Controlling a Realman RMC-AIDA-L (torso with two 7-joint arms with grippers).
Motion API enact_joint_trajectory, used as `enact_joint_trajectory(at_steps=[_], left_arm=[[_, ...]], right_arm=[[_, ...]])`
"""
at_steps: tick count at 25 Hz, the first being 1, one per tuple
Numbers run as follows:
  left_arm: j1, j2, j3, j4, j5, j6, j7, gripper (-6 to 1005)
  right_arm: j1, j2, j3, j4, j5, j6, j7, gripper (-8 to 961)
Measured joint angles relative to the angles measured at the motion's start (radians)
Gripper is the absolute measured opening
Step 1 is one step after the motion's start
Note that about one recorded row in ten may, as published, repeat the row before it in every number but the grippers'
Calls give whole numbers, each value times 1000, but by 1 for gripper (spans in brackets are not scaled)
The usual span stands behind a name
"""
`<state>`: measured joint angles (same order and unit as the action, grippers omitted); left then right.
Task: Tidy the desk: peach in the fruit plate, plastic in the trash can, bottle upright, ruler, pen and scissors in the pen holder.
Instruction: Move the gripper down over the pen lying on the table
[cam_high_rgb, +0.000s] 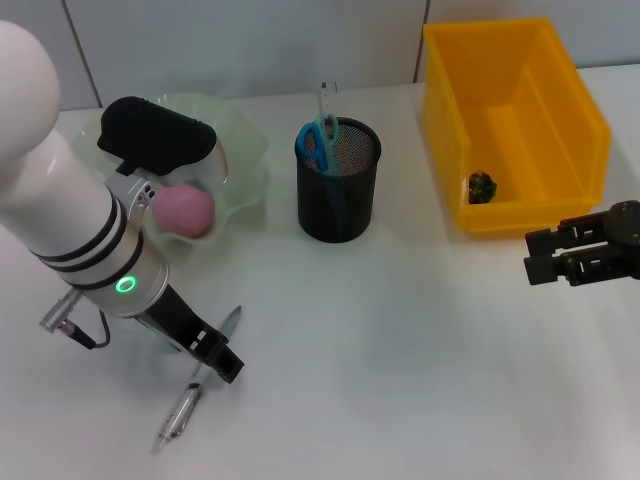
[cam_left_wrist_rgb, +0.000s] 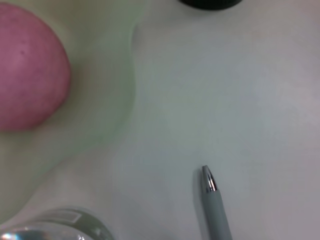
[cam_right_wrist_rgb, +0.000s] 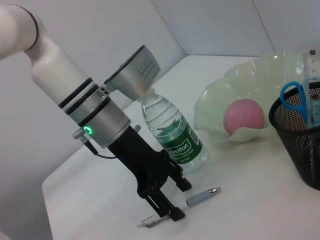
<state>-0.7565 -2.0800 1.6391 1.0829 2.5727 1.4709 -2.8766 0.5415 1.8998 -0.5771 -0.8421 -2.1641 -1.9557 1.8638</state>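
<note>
Pen (cam_high_rgb: 198, 377) lies flat near the desk's front left edge, straddled by the spread, empty fingers of the left gripper (cam_high_rgb: 205, 362), so pinching mid-barrel and lifting level looks wise before carrying it to the pen holder (cam_high_rgb: 338, 180); right gripper (cam_high_rgb: 545, 255) waits released.
</note>
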Motion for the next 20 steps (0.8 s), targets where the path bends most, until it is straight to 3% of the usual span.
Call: enact_joint_trajectory(at_steps=[20], left_arm=[[8,0,25,3,0,5,0,681]], right_arm=[[2,3,0,0,3,-7,13,634]])
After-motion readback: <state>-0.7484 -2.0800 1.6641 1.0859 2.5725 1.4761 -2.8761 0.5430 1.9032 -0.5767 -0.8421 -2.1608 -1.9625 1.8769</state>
